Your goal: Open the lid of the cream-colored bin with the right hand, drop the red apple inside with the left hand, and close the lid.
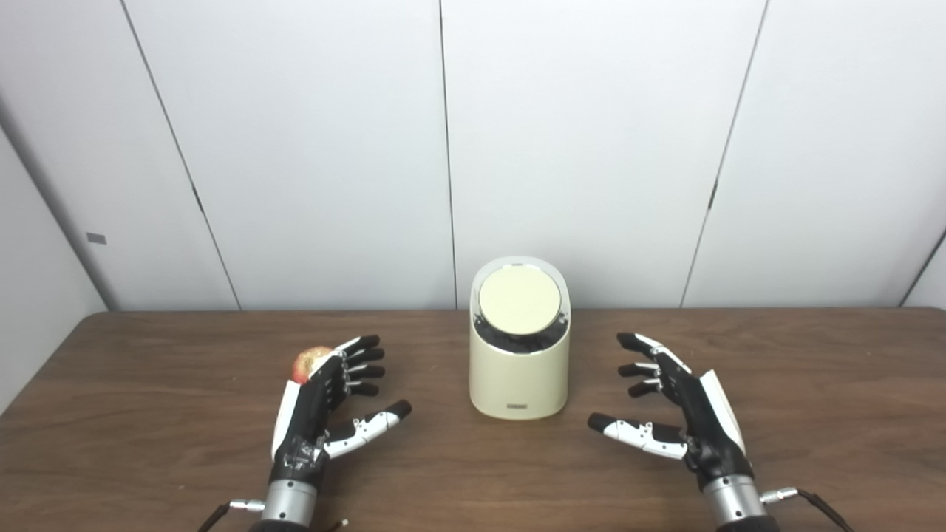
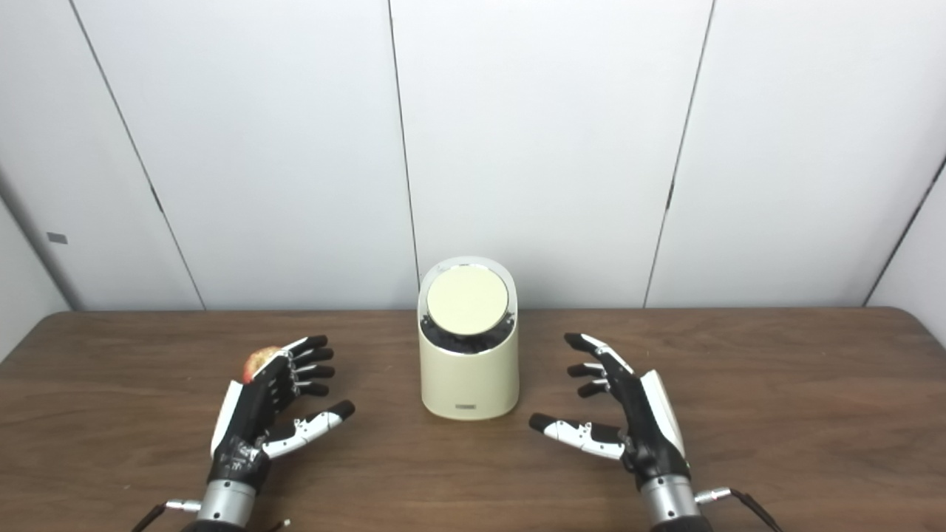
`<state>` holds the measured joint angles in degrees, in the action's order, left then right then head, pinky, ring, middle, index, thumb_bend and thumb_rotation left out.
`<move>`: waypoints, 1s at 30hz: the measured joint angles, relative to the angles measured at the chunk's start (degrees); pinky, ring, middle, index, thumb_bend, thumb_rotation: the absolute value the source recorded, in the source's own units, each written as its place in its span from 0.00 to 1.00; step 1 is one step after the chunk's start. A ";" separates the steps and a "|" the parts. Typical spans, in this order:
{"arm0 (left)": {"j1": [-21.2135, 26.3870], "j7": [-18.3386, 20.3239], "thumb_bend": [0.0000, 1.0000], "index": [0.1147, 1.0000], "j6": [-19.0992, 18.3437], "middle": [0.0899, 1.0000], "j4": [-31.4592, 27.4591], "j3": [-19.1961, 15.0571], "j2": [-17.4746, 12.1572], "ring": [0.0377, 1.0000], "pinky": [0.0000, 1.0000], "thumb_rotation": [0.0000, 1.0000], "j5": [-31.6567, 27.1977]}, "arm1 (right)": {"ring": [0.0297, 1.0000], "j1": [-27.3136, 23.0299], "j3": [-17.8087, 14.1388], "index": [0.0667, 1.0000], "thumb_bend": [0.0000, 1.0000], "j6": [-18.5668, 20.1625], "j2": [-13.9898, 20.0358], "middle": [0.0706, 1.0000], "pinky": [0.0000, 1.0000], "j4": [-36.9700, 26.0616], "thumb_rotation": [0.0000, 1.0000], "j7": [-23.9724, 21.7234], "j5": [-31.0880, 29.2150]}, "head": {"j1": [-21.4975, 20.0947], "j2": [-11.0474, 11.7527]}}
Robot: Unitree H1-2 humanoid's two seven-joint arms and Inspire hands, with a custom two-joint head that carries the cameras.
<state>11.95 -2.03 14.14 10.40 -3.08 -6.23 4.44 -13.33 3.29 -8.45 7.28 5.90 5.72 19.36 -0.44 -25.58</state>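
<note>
Nothing begun: we see the lid [image 1: 519,300] closed on the cream bin [image 1: 519,369]. Right hand [image 1: 684,399] right of the bin, left hand [image 1: 325,399] left of it, both spread wide, empty. Red apple [image 1: 309,362] just behind the left hand. Next, we judge: right hand onto the lid.

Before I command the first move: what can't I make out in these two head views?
- Red apple: both views, partly hidden behind the open left hand; contact unclear.
- Bin interior: dark gap under the tilted lid; contents unreadable.
- Small label low on the bin front: too small to read.
- Right hand: open; forearm cut off by the bottom edge.
</note>
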 measured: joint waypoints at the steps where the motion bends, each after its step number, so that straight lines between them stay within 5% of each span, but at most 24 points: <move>1: 0.00 0.00 0.76 0.77 0.00 0.73 0.00 0.00 0.00 0.69 0.63 0.07 0.00 | 0.70 0.00 0.00 0.79 0.66 0.00 -0.01 0.82 0.57 0.00 0.31 0.00 0.00 | 0.00 0.00; 30: 0.00 0.36 0.74 0.77 0.00 0.73 0.00 0.01 -0.01 0.70 0.62 0.07 -0.05 | 0.70 0.01 0.02 0.79 0.67 0.08 -0.13 0.82 0.58 -0.12 0.31 -0.06 -0.07 | -0.18 -0.18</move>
<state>11.95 -1.67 14.14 10.40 -3.07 -6.24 4.39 -13.32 3.31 -8.38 7.15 5.79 5.66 19.28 -0.62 -25.75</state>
